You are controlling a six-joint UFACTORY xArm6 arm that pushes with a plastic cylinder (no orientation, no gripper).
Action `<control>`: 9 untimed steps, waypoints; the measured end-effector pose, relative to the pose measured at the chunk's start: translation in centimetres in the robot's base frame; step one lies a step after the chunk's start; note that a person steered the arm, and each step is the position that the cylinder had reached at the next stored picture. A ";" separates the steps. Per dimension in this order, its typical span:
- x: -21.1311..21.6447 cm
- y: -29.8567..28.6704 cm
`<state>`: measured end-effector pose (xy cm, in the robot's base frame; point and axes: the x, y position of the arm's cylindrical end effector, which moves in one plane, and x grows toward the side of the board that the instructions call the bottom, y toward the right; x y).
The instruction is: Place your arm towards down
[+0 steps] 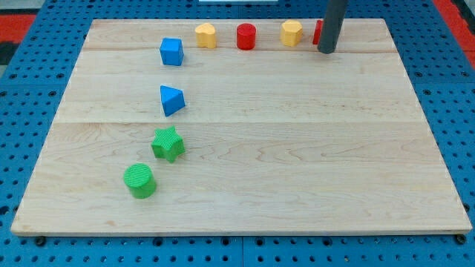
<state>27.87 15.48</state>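
My tip [326, 51] rests on the wooden board [297, 163] near the view's top right. It stands just in front of a red block [318, 31] that the rod mostly hides, and right of a yellow block [292, 33]. Along the top edge to the left are a red cylinder [246, 36] and another yellow block [205, 35]. A blue cube [171, 52] sits at the upper left, a blue triangle [171, 100] below it, then a green star [168, 144] and a green cylinder [139, 181] at the lower left.
The board lies on a blue pegboard surface [30, 111]. Red patches show at the view's top corners [22, 18].
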 end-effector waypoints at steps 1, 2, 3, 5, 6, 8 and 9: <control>2.6 -2.5; 5.8 -4.4; 8.7 -5.7; 10.6 -6.8; 10.6 -6.7; 9.9 -2.6; 9.8 -1.7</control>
